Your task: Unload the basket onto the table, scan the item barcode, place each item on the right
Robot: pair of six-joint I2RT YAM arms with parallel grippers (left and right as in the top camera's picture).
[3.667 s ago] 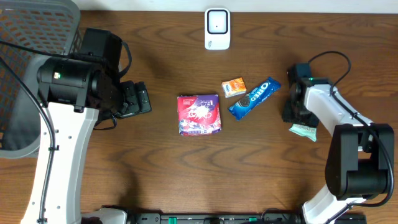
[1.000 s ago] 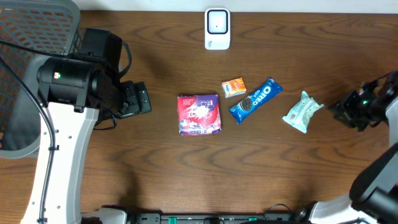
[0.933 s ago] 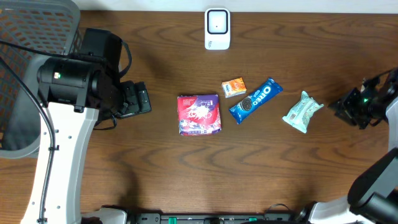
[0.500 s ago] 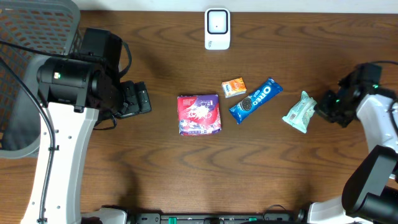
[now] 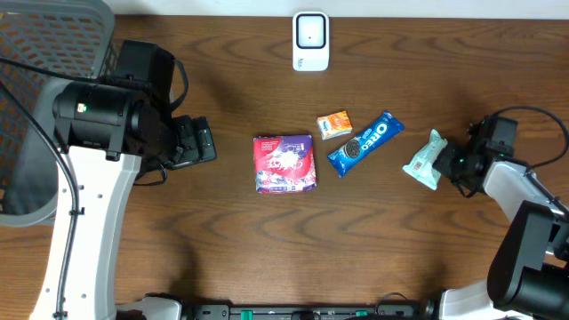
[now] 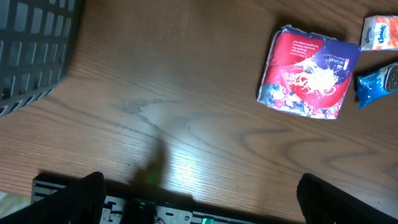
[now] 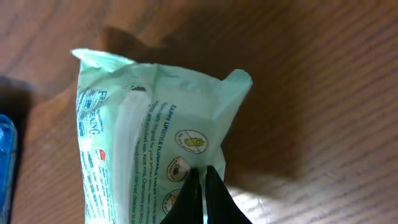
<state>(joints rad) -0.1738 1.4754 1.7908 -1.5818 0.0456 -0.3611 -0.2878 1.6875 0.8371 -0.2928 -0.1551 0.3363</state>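
**Green packet at the counter's right**

The pale green packet [image 5: 425, 162] lies flat on the counter [image 5: 400, 258], just right of the Oreo pack [image 5: 365, 140]. Its long axis runs diagonally, far end leaning right. My right end effector [image 7: 200, 177] is fully closed, tips touching the packet's edge; I cannot tell whether it pinches film. The left end effector [image 6: 199, 196] gapes, holding nothing. In the mesh basket [image 5: 36, 53] I see only grid.

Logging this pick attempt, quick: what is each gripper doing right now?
Left gripper: open, holding nothing.
Right gripper: closed, tips at the edge of the green packet; whether it pinches the wrapper cannot be told.
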